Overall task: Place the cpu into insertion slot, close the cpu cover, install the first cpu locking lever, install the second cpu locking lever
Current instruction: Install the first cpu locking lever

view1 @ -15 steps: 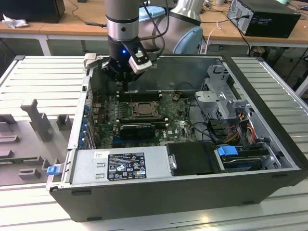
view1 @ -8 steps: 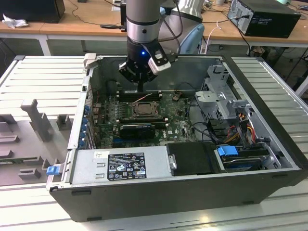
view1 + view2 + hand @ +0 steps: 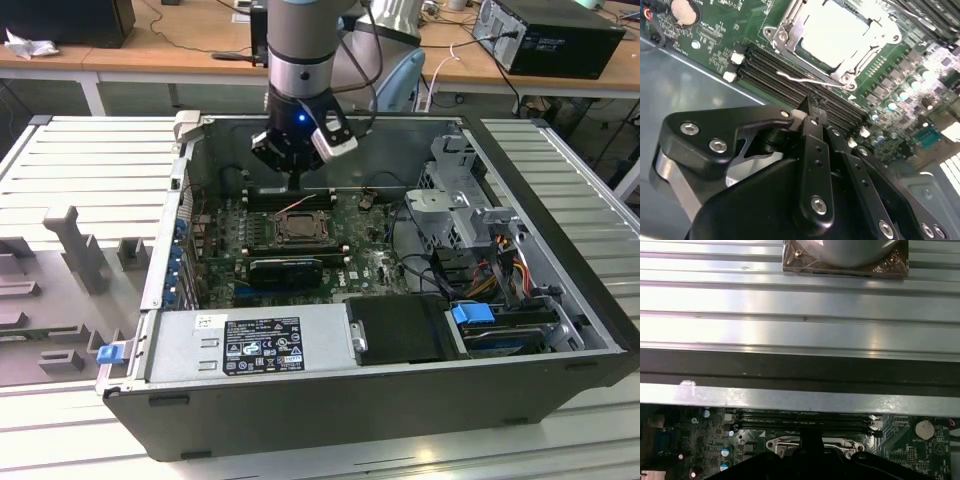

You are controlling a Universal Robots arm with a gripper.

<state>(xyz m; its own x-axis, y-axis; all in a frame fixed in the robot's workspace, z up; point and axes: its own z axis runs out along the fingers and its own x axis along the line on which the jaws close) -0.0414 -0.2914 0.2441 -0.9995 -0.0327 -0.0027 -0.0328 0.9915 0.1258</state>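
cpu (image 3: 837,30) is already seated in the insertion slot (image 3: 297,230): pale beige-silver face up, lying flat and square to the socket. cpu cover (image 3: 792,27) looks folded down over it, a silvery frame around the chip with the face showing through the window. One locking lever (image 3: 805,78), a thin bent wire, lies loose just beside the socket edge and over the black memory slots (image 3: 770,65). I can't see it tucked under any hook, so my read is placing and cover are done, levers aren't. End effector (image 3: 293,165) hangs over the motherboard (image 3: 370,260) inside the open case (image 3: 560,300). In the exterior view the socket is at 6 o'clock of it, near but apart. In the second wrist view the fingertips (image 3: 813,111) are pinched narrow with nothing between them, sitting over the memory slots close to the lever's free end. That fits, since a slim closed tip can nudge a wire that a wide grasp couldn't reach between slots and socket. Case sits on the slatted metal worktop (image 3: 60,160). From the socket, power supply (image 3: 250,345) is at 6 o'clock and drive cage (image 3: 455,215) at 3 o'clock
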